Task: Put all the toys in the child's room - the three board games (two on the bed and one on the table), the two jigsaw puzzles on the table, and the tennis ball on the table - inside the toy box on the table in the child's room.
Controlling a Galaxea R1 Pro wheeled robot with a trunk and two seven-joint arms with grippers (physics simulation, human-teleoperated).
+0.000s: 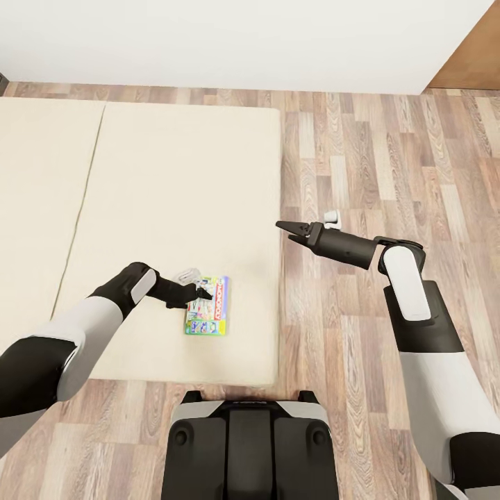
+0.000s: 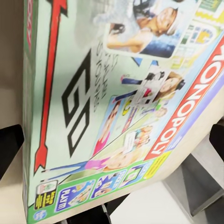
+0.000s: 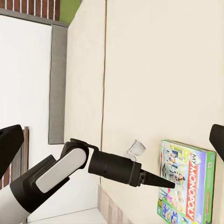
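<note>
A colourful Monopoly board game box (image 1: 208, 310) is held by my left gripper just above the cream bed (image 1: 173, 173), near its front edge. My left gripper (image 1: 203, 294) is low over the box's far end, fingers spread wide and holding it. In the left wrist view the box lid (image 2: 116, 93) is very close, with a dark finger (image 2: 9, 149) at each side. The right wrist view looks across the bed at the box (image 3: 186, 186) and my left arm (image 3: 70, 168). Beyond the bed's right edge, my right gripper (image 1: 290, 231) hangs open over the floor, holding nothing.
Wooden floor (image 1: 389, 153) runs along the bed's right side and in front of it. A white wall (image 1: 243, 42) closes the back, with a brown panel (image 1: 476, 55) at the far right. My base (image 1: 246, 444) stands at the bed's front edge.
</note>
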